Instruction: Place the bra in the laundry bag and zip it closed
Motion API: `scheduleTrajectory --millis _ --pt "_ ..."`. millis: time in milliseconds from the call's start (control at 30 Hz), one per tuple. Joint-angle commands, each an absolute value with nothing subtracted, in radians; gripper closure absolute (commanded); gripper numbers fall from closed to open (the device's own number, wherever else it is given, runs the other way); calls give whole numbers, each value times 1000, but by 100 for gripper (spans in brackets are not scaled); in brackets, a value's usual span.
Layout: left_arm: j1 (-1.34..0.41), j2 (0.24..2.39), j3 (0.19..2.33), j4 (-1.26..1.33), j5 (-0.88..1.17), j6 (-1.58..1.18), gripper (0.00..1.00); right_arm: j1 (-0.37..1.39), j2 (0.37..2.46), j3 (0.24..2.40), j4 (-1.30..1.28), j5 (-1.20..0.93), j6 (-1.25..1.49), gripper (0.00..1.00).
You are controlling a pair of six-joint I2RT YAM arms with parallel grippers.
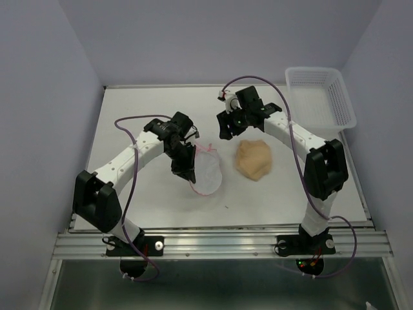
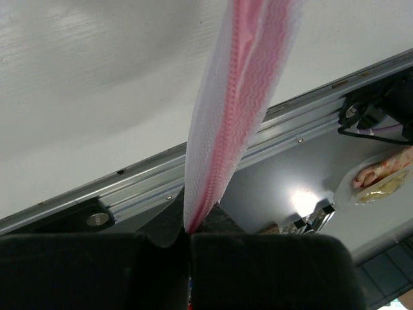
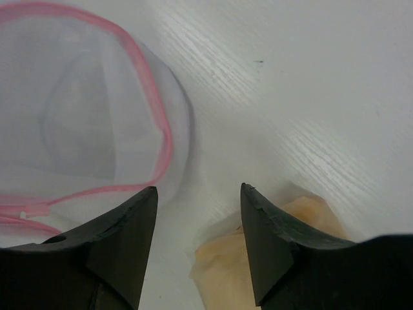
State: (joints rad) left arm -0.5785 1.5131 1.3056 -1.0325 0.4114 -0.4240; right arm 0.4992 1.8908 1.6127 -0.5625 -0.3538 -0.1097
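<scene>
Your left jaws pinch the pink rim of the laundry bag (image 1: 208,173); hold its mouth wide. Your right jaws hang spread (nothing held) beside that bag, near the bra (image 1: 253,159), which lies on the surface (image 1: 148,116) just right of the bag: grip its middle.

Soft, even light falls from above on the white table (image 1: 258,200), bright but free of glare in the overhead view, where the bra (image 1: 253,160) and the arms (image 1: 129,161) lay only faint, short shadows on it (the walls (image 1: 51,97) around the table look lilac). In the left wrist view the laundry bag (image 2: 219,129) blurs close to the lens, the left gripper (image 2: 188,236) is flat black, and a white glare spot (image 2: 303,197) burns beyond the table's edge. The right wrist view is slightly blurred on the table's grain, with the right gripper (image 3: 199,190) dark and a grey shadow beside the bag.
</scene>
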Motion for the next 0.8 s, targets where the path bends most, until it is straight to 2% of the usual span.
scheduleTrajectory --millis 0,67,167,467,767 --pt "-560 1519 1358 -1035 452 -433 100 505 1755 1591 -541 -213 -89 38" --pt "-557 1522 1370 -1031 457 -428 100 505 1697 1507 -480 -216 -80 32" --pt "-558 1523 1373 -1042 440 -414 100 505 1700 1456 -425 -271 -71 28" --pt "-560 1490 1209 -1012 417 -359 100 505 1831 1503 -333 -482 -23 22" --pt "-557 1451 1077 -959 407 -376 100 613 1968 1535 -178 -416 -57 19"
